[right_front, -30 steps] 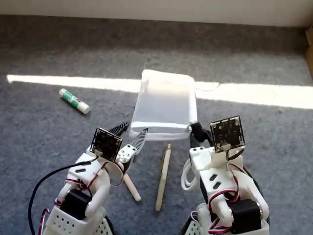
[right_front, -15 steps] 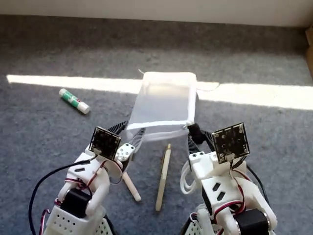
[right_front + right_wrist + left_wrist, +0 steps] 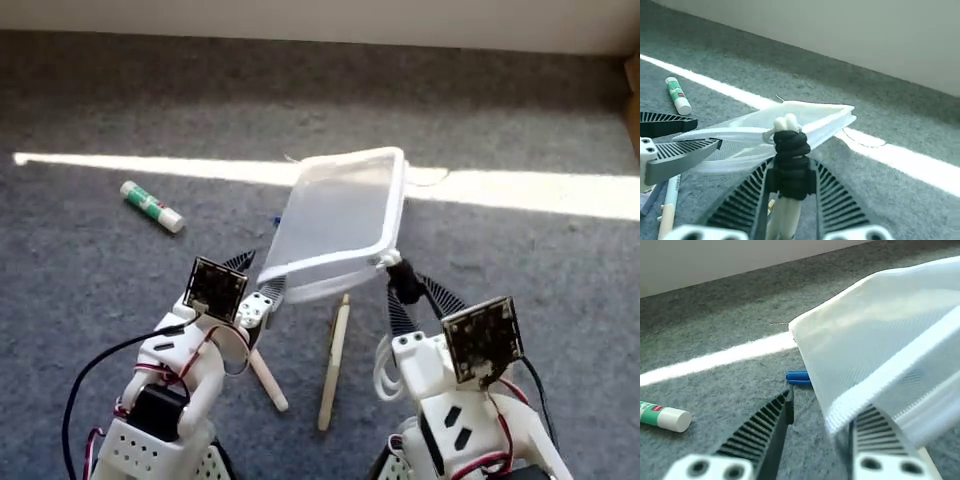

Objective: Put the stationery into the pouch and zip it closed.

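Observation:
The white translucent pouch (image 3: 340,220) hangs tilted, its near edge raised off the carpet. My right gripper (image 3: 401,284) is shut on the black zipper pull cord (image 3: 789,152) at the pouch's near right corner (image 3: 790,120). My left gripper (image 3: 262,287) stands open at the near left corner, and the pouch's zipper edge (image 3: 860,395) lies between its fingers (image 3: 762,432). A glue stick (image 3: 152,206) lies far to the left. A cream pen (image 3: 334,362) and a wooden stick (image 3: 268,380) lie between the arms. Part of a blue item (image 3: 797,376) sticks out from under the pouch.
Grey carpet with a bright sun stripe (image 3: 520,192) running across it behind the pouch. A pale wall (image 3: 320,20) borders the far side. A white cable loop (image 3: 383,368) hangs beside the right arm.
My right arm has drawn back toward the near side with the zipper cord in it, lifting and tilting the pouch. The left gripper has barely moved.

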You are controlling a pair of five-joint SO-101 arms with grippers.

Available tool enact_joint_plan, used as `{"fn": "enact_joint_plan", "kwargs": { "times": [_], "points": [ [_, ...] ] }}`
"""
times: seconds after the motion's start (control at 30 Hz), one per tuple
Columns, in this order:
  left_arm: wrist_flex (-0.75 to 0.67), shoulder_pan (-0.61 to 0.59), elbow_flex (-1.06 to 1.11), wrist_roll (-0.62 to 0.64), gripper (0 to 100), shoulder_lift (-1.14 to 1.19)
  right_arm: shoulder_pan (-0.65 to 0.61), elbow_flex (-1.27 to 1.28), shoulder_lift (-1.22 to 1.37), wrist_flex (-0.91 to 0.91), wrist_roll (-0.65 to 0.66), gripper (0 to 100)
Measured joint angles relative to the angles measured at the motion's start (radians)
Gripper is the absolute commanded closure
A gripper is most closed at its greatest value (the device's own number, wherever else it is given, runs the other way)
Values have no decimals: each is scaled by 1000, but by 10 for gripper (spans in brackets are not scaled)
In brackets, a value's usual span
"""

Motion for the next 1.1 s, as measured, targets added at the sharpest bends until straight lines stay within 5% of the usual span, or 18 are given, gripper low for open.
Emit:
{"fn": "enact_joint_plan", "kwargs": {
  "times": [0.27, 0.6, 0.87, 1.1],
  "points": [
    [0, -3, 2, 0, 992, 0, -87, 0, -26, 0, 17, 993],
    [0, -2, -26, 0, 994, 0, -89, 0, -26, 0, 18, 985],
    [78, -95, -195, -35, 993, 2, -89, 0, -26, 0, 18, 813],
    [138, -118, -245, -180, 993, 2, -86, 37, -26, 0, 17, 781]
  ]
}}
